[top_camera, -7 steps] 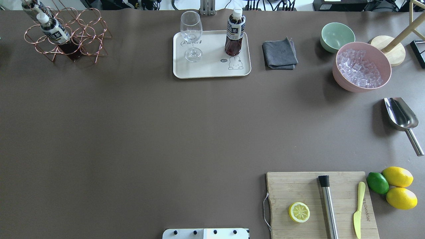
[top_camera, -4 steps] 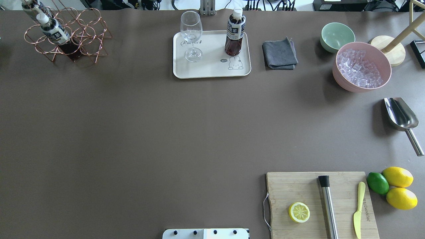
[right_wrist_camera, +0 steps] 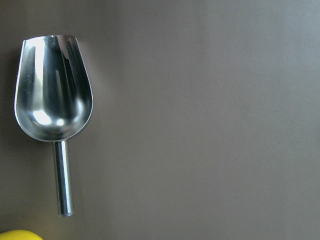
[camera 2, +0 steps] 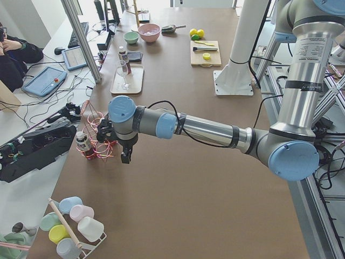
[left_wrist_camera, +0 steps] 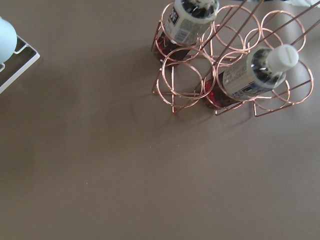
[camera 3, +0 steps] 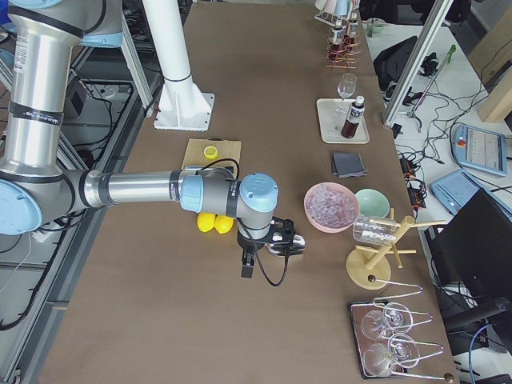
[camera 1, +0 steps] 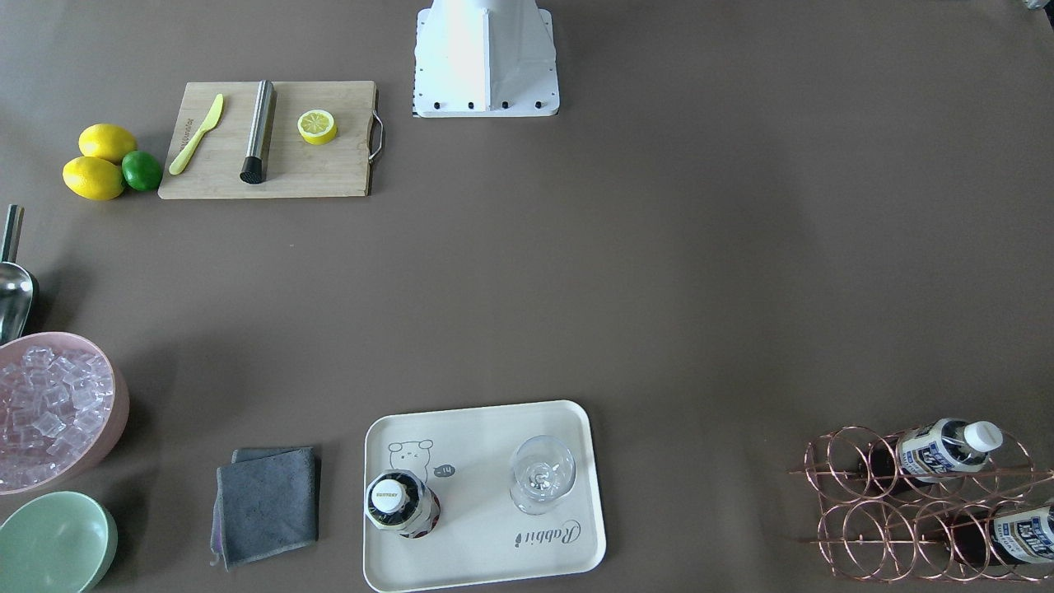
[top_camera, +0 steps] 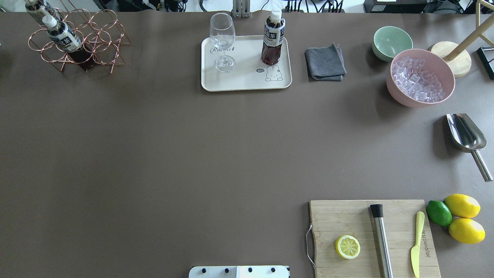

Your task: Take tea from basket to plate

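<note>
Beside the basket (camera 2: 97, 135), the left gripper (camera 2: 125, 156) hangs above the counter (top_camera: 154, 154), and the right gripper (camera 3: 246, 268) hangs over the scoop (right_wrist_camera: 52, 90); whether either is spread or pressed together cannot be told. One tea bottle (top_camera: 273, 36) stands upright on the plate (top_camera: 247, 83) near a wine glass (top_camera: 222, 40), while two other bottles (top_camera: 61, 34) lean in the basket's rings.

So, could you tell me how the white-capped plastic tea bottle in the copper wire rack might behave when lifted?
The white-capped plastic tea bottle looks full, so probably heavy for its size. It leans through a ring of the copper wire rack, so it may snag.
</note>
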Controlling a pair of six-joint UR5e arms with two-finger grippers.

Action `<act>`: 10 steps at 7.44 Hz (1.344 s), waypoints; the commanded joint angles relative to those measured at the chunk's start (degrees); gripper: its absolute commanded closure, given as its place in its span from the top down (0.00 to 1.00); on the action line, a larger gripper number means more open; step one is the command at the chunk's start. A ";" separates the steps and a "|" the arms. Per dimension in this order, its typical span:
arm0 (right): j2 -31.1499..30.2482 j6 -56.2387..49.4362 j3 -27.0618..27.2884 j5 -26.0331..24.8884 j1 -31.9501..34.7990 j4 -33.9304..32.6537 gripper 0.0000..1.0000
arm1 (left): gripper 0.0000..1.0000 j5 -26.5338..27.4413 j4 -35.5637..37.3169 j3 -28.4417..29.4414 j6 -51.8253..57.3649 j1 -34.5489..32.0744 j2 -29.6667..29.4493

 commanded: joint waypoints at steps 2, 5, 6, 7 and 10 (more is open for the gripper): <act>0.11 0.00 -0.01 0.80 0.86 -0.15 1.00 | 0.98 8.48 20.88 0.04 14.04 -3.07 -1.05; 0.20 0.00 -0.01 0.80 0.95 -0.24 1.00 | 0.98 10.44 21.37 -0.83 13.35 -2.98 -0.71; 0.20 0.00 -0.10 0.72 0.95 -0.24 1.00 | 0.98 10.70 20.93 -0.67 13.35 -2.37 -0.80; 0.20 0.00 -0.10 0.28 0.95 -0.24 1.00 | 0.98 10.70 20.93 -0.66 13.26 -1.67 -0.71; 0.29 -0.08 -0.45 -0.78 0.86 0.02 1.00 | 0.98 10.70 20.84 0.03 13.09 -1.57 0.60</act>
